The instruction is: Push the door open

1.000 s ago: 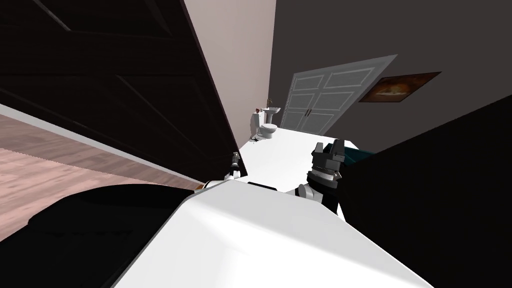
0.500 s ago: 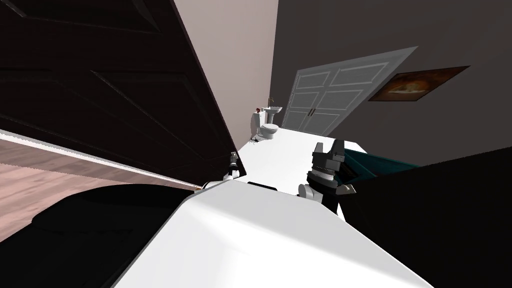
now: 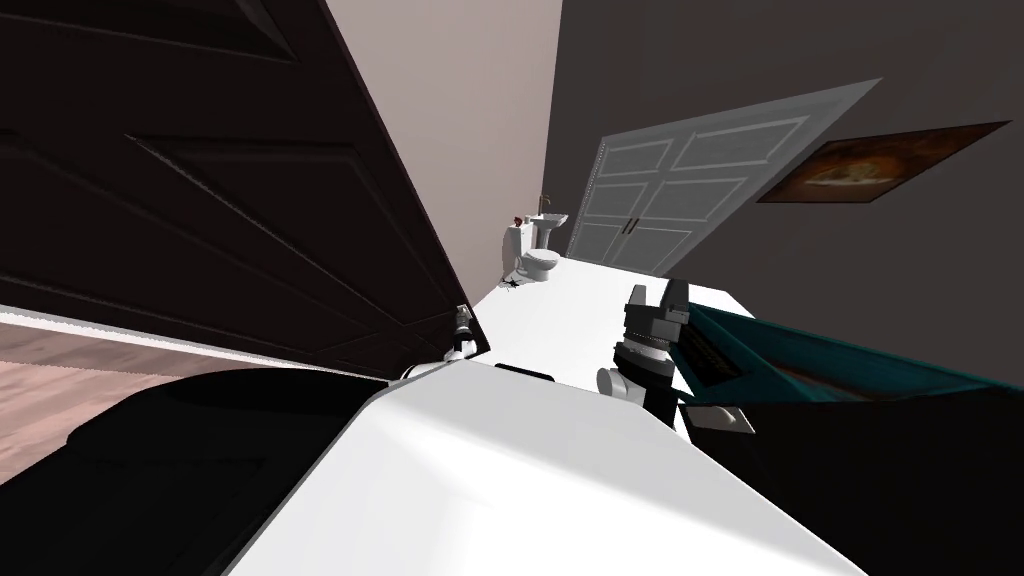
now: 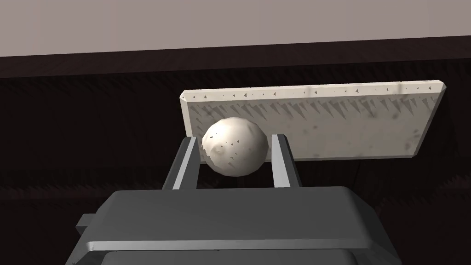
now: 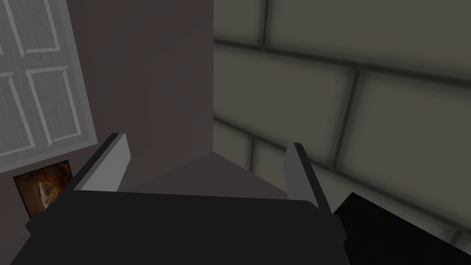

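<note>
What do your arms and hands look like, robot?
My left end effector and right end effector are each a dark box with two thin, light grey, blade-like fingers. My right arm has a dark ribbed wrist and a white joint.

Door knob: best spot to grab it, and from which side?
Grip the white knob across its widest part, a finger each side, coming square to the dark door. It is a ball proud of a pale plate, sides free. The left gripper only frames it so.
</note>
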Available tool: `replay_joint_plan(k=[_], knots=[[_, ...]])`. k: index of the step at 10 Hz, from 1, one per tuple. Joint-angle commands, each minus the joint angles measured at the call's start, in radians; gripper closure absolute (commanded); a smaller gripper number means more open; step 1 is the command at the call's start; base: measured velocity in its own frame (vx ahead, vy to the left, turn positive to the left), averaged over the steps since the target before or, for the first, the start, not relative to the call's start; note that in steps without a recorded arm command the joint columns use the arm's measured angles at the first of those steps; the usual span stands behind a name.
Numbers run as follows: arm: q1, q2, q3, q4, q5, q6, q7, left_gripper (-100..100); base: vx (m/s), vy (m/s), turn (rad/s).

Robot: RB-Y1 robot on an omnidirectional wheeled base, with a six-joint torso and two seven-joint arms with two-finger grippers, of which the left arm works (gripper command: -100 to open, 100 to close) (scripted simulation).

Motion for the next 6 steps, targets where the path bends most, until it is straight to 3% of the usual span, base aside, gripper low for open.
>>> replay_joint_plan(k=[1, 3, 6], knots=[[-0.007, 0.014, 0.017, 0.012, 0.012, -0.005, -0.004, 100, 0.219, 0.004, 0.045], [-0.003, 0.011, 0.018, 0.014, 0.013, -0.003, -0.003, 100, 0.138, -0.003, 0.03], [0.001, 0.023, 0.055, 0.011, 0.038, -0.005, -0.019, 100, 0.186, 0.017, 0.037]])
